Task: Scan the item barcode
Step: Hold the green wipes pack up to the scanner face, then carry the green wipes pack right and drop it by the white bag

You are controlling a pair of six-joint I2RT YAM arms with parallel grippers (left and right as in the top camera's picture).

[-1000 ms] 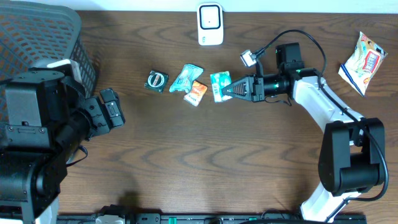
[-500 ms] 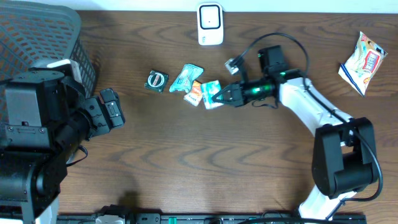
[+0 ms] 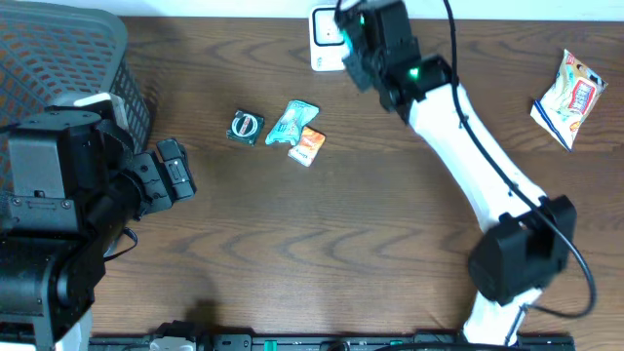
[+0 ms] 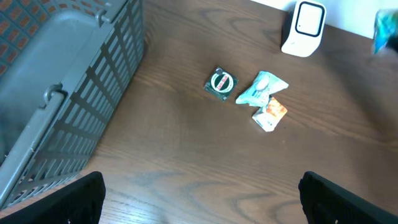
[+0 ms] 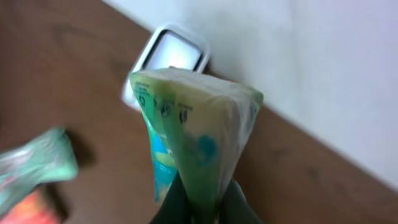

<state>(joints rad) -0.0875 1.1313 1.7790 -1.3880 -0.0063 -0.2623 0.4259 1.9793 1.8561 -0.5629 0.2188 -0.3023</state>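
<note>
At the back edge of the table, the right gripper (image 5: 199, 198) is clamped on a green packet (image 5: 189, 137), pinching its lower end so it stands up in front of the wrist camera. The white scanner (image 5: 169, 57) sits just behind the packet in the right wrist view. Whether packet and scanner touch cannot be told. From overhead, the right arm (image 3: 458, 122) reaches diagonally across to the scanner (image 3: 322, 44) and its wrist covers part of the unit. No barcode is readable on the visible packet side, only small printed symbols near the top.

Left gripper (image 4: 200, 183) is spread wide with nothing between its fingers (image 4: 68, 202). It hangs over bare tabletop beside the grey basket (image 4: 68, 99), well apart from the scanner.

Mid-table, three small items lie near each other: a dark round-faced pack (image 3: 246, 127), a teal packet (image 3: 293, 121) and an orange packet (image 3: 308, 146), the last two touching. A snack bag (image 3: 568, 97) lies alone at the far right.
</note>
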